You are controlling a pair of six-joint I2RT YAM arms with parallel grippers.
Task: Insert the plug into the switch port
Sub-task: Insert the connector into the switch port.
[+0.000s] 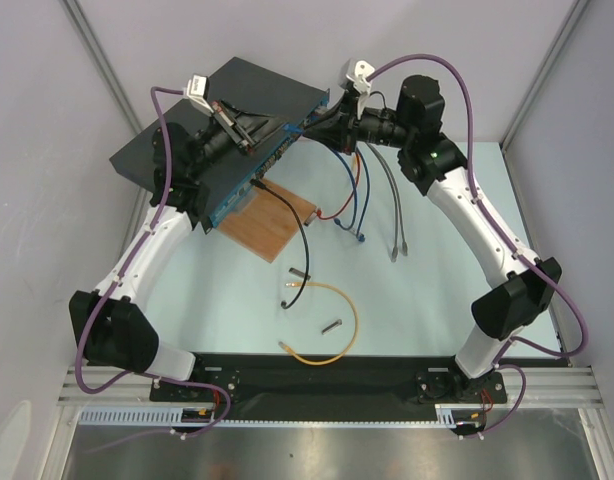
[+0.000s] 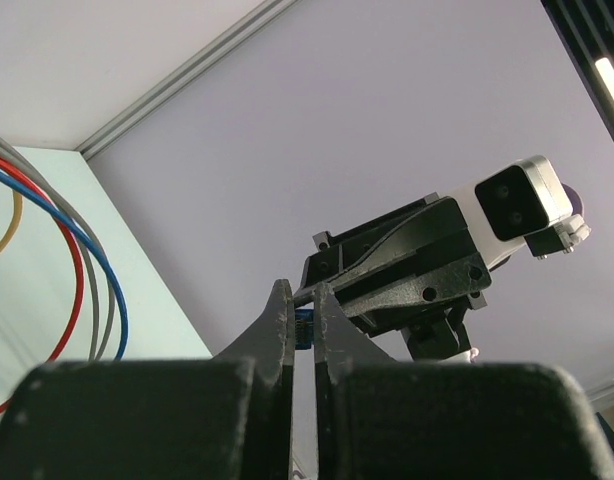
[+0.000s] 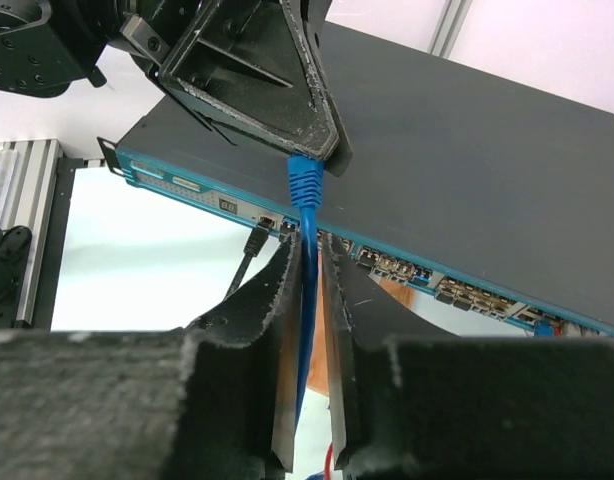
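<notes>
Step in hand: passing the plug between the grippers in mid-air, not yet inserted. Left gripper (image 2: 303,305) has its jaws closed tight on the plug (image 3: 305,182). Only the blue ribbed boot shows below the fingertips, so the connector's nose is hidden and I cannot tell which way it faces. The blue cable (image 3: 307,290) hangs down from the boot and runs between the jaws of the right gripper (image 3: 307,250). These are drawn narrow about the cable, but I cannot tell whether they actually pinch it. The switch (image 3: 467,130) lies toward the far left of the counter (image 1: 437,260), with one end over the wooden board (image 1: 277,215) and its blue front face (image 3: 187,188) turned toward the arms. In the right wrist view the plug sits above the row of ports (image 3: 407,268), near the front edge and clear of any opening. A black cable (image 3: 249,255) meets the face close by. Judgement: the next move calls for closing the right gripper on the plug's cable and then letting go with the left. The right arm should meanwhile hold steady rather than drag. Risks: the hidden nose may be misaligned, and the black cable may be fouled.
</notes>
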